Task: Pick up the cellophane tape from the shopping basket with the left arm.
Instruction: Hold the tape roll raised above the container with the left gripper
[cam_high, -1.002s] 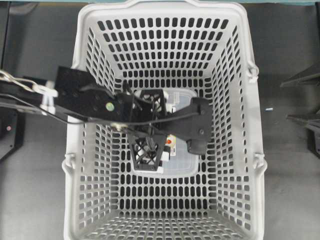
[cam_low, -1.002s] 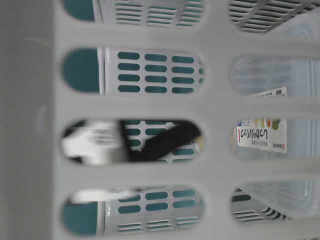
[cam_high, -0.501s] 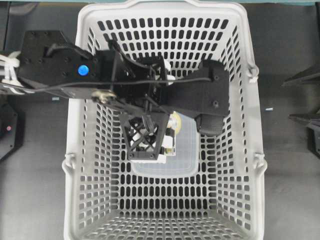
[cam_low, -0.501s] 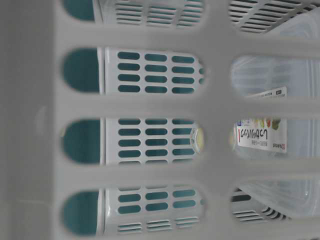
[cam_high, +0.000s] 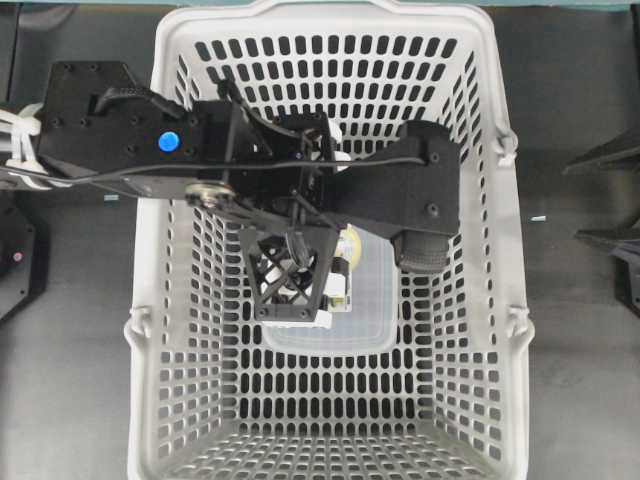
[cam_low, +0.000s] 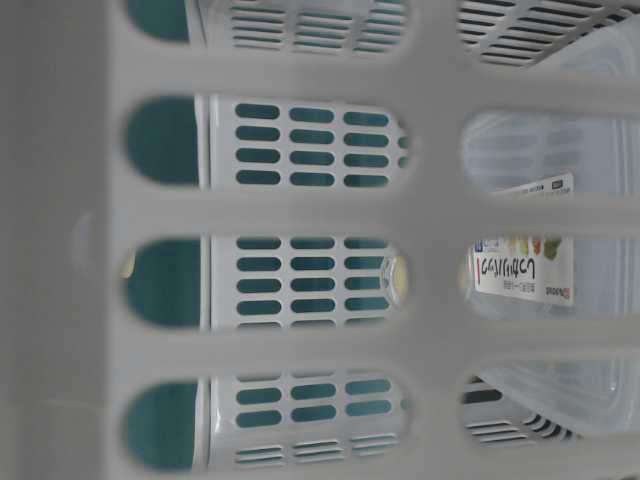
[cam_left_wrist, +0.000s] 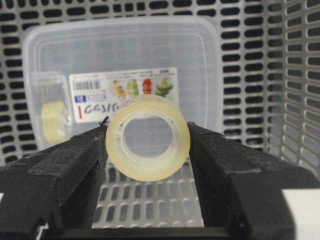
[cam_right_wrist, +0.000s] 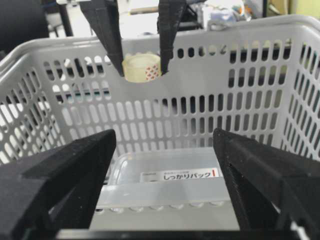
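Note:
My left gripper is shut on the cellophane tape, a pale-yellow translucent roll squeezed between both black pads. In the overhead view the left gripper holds the tape above the middle of the light-grey shopping basket. The right wrist view shows the tape hanging between the left fingers, at the height of the basket's rim. My right gripper is open and empty outside the basket, at the overhead view's right edge.
A large clear box with a printed label lies on the basket floor under the tape, also in the overhead view. A second small pale roll in a clear pack shows on its lid. Basket walls surround the left gripper.
Since one second ago my left arm has risen out of the basket's bottom with the tape and left the table-level view. Over the last half second it has barely moved.

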